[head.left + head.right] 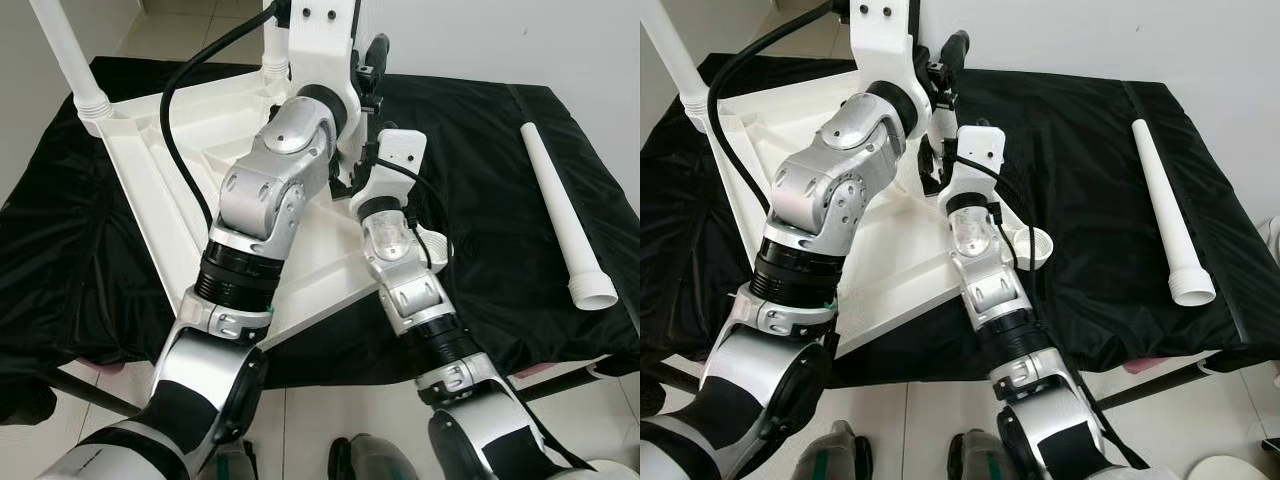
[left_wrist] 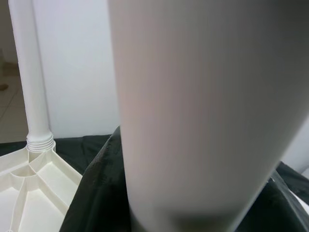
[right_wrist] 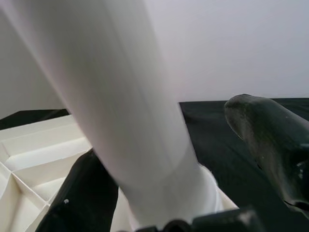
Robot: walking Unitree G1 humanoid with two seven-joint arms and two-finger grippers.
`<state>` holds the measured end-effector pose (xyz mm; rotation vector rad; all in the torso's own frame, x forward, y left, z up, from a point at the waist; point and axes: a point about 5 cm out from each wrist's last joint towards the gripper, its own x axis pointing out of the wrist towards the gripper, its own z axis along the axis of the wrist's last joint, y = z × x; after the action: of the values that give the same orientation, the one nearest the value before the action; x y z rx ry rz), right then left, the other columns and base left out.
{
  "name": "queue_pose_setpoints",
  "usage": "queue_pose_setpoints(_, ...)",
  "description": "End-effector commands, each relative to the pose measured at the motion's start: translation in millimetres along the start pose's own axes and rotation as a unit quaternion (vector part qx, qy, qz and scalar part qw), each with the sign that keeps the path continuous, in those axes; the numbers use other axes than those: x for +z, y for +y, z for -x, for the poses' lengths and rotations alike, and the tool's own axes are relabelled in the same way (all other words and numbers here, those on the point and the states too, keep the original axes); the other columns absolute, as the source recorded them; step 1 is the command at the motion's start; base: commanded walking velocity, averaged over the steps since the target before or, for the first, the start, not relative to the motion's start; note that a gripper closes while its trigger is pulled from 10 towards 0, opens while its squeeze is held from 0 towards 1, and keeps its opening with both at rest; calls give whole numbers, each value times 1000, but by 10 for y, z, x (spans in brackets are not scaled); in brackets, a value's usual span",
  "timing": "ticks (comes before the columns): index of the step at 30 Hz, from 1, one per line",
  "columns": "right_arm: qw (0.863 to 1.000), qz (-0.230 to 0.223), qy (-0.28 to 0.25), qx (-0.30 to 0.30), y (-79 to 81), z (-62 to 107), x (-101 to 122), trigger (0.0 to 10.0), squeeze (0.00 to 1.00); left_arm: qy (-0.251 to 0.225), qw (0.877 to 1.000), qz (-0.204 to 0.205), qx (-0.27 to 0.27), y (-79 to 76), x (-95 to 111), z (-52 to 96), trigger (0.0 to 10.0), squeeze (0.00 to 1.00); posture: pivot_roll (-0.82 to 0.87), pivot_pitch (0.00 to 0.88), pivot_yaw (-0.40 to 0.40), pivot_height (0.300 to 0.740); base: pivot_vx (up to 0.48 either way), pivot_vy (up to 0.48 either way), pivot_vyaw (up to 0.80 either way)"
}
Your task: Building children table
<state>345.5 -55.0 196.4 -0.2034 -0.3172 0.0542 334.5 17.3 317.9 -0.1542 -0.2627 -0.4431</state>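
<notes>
The white tabletop (image 1: 150, 160) lies upside down on a table covered in black cloth. One white leg (image 1: 70, 60) stands screwed into its far left corner. A second leg (image 1: 274, 45) stands upright at the back corner. My left gripper (image 1: 320, 25) is raised around a third leg, which looms very close in the left wrist view (image 2: 203, 111). My right gripper (image 3: 174, 159) is open astride the same leg (image 3: 120, 96): one finger touches it and the other finger (image 3: 260, 130) stands apart. A fourth leg (image 1: 560, 210) lies loose on the right.
An empty round socket (image 1: 1032, 245) sits at the tabletop's near right corner, by my right forearm. The black cloth (image 1: 500, 150) hangs over the table's front edge. Beyond the table are a white wall and a tiled floor (image 1: 190, 30).
</notes>
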Motion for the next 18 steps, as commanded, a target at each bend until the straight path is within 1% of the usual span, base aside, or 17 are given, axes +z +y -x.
queue_pose_setpoints(1, 1000, 6, 0, -8, -6, -8, -16, 10000, 0, -17, 998, -6, 60, 20, 89, -13, 10000, 0, -62, 0, -63, 740, 0, 0, 0)
queue_pose_setpoints(3, 1000, 5, 2, -10, 34, -21, -36, 10000, 0, -21, 998, -5, 63, -6, 105, -17, 10000, 0, -55, 0, -65, 740, 0, 0, 0)
queue_pose_setpoints(10, 1000, -10, -8, -11, 68, -56, -8, 10000, 0, -22, 998, -1, 59, -33, 106, -20, 10000, 0, -53, 0, -62, 740, 0, 0, 0)
queue_pose_setpoints(14, 999, -16, -29, -13, 88, -111, 56, 10000, 0, -17, 999, 4, 49, -73, 97, -26, 10000, 0, -54, 0, -61, 740, 0, 0, 0)
queue_pose_setpoints(16, 999, -16, -29, -13, 88, -111, 56, 10000, 0, -17, 999, 4, 49, -73, 97, -26, 10000, 0, -54, 0, -61, 740, 0, 0, 0)
queue_pose_setpoints(18, 999, -35, -40, -7, 111, -136, 89, 10000, 0, -13, 999, 12, 40, -110, 89, -27, 10000, 0, -51, 0, -61, 740, 0, 0, 0)
